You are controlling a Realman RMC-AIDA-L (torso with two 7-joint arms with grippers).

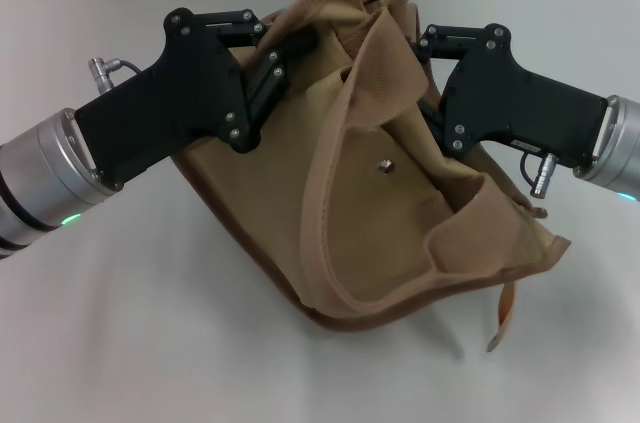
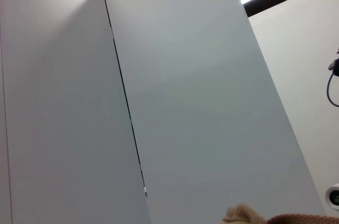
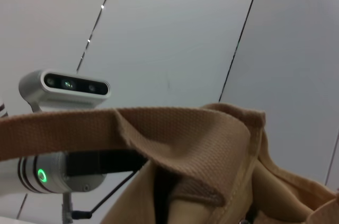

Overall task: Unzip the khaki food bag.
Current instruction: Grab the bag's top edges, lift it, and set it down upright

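The khaki food bag point(image 1: 390, 233) lies tilted and crumpled on the white table point(image 1: 120, 333), its front pocket with the metal snap point(image 1: 383, 166) facing up. A wide webbing handle point(image 1: 385, 73) drapes over its top. My left gripper point(image 1: 292, 43) is at the bag's upper left, shut on the bag's fabric there. My right gripper point(image 1: 424, 73) is at the bag's upper right, its tips hidden behind the handle. The zipper does not show. The right wrist view shows the handle point(image 3: 132, 128) close up. The left wrist view shows only a scrap of bag fabric point(image 2: 265, 217).
A thin tan strap with a metal tip point(image 1: 498, 328) hangs off the bag's near right corner. The dark brown base trim point(image 1: 250, 248) faces me. The left arm's wrist camera point(image 3: 63, 86) shows in the right wrist view. Grey wall panels point(image 2: 185, 102) stand behind.
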